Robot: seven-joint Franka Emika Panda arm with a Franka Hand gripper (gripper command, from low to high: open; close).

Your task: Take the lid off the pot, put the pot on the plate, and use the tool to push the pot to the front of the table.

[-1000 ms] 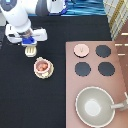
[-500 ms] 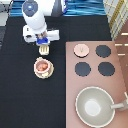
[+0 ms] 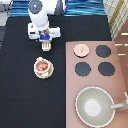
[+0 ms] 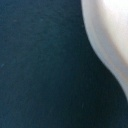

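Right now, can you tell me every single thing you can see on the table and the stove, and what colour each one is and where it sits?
pot: one, pale pink with a reddish-brown inside, sitting on the plate at the exterior view's left
plate: one, tan, under the pot on the table
lid: one, pale pink with a small knob, off the pot, lying on the stove's top-left burner spot
tool: one, cream-white spatula, at the gripper, above the pot in the exterior view
burners: three show, black, on the stove
stove: one, pinkish-brown, at the exterior view's right
sink: one, grey-beige, with a tap, at the stove's bottom
table: one, black
gripper: one, white with a blue block, at the exterior view's top left, at the tool
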